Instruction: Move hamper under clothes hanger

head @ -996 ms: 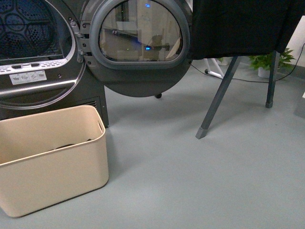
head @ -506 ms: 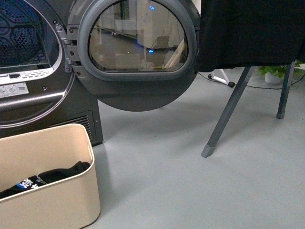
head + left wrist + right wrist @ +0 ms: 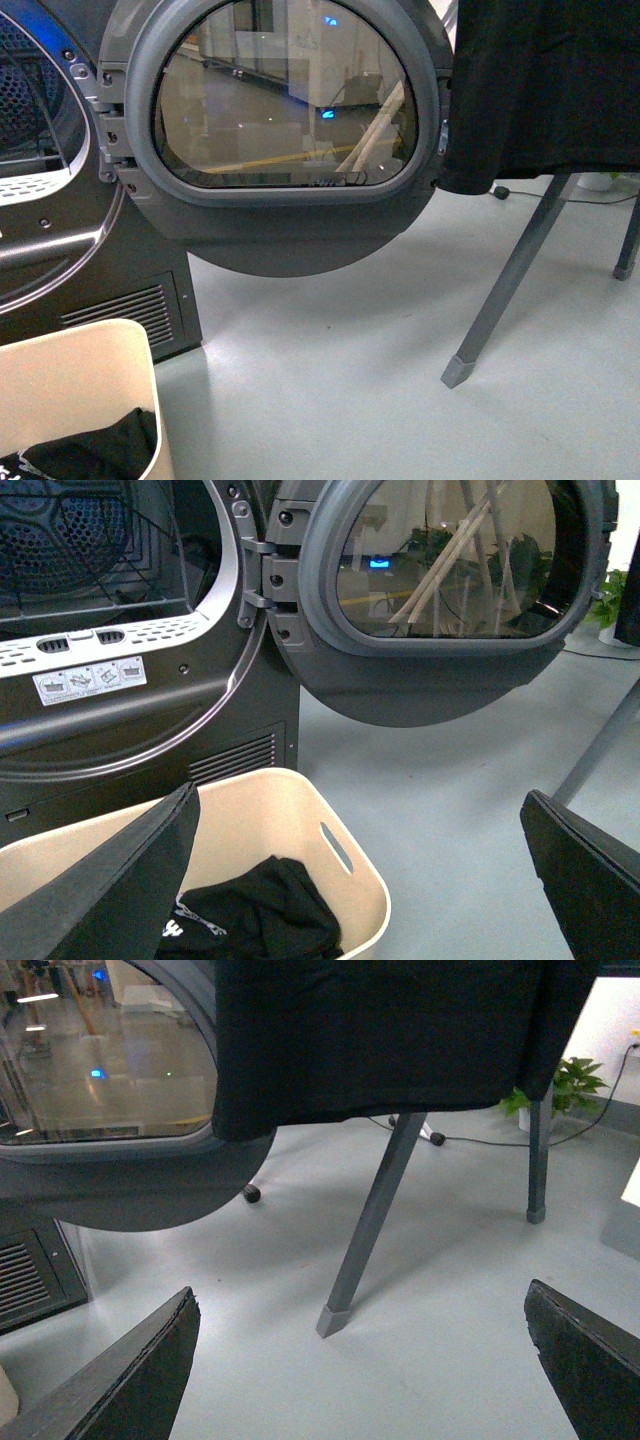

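The beige hamper stands on the floor at the lower left in front of the dryer, with black clothing inside. In the left wrist view the hamper shows its slot handle; my left gripper hovers open above its near corner. The clothes hanger stands to the right, its slanted grey leg ending in a capped foot, with a black garment draped over it. My right gripper is open over bare floor near the hanger's leg.
The dark grey dryer stands at the left, its round door swung open toward the hanger. A second hanger leg stands at the far right. A potted plant and a cable lie behind.
The view has moved forward: the hamper has slid toward the lower left corner, and the dryer door and hanger leg appear larger and closer.
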Tool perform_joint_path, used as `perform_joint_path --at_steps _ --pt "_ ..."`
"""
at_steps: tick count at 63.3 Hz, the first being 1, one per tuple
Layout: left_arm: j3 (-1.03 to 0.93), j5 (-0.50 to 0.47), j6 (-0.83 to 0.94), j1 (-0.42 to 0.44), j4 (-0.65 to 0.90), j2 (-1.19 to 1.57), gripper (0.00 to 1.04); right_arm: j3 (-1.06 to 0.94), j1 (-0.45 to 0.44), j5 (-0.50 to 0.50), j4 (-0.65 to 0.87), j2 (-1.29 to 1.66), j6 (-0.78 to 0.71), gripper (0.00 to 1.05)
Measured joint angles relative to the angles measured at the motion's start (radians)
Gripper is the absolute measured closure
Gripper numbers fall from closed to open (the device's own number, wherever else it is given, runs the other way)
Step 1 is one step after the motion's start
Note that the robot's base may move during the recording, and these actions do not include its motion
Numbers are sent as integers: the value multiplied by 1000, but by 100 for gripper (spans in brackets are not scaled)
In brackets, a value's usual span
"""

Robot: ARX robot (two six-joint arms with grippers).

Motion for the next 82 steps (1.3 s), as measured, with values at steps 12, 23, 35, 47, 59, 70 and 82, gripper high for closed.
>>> perform_joint_path --at_steps 12,23,35,47,59,70,82 --pt "0 3 0 -2 0 1 7 0 -2 5 0 0 0 8" --pt "0 -1 0 -2 0 0 7 0 -2 0 0 0 0 8" --pt "0 2 0 -2 0 0 7 0 -2 1 0 0 0 8" --pt "0 -6 0 0 0 0 7 0 0 -7 0 1 0 8" --pt "0 1 0 0 0 0 7 0 0 1 0 0 0 8" --pt "0 1 0 0 0 0 7 0 0 1 0 0 0 8" --pt "111 124 -26 106 166 442 7 88 -179 -323 129 360 70 8"
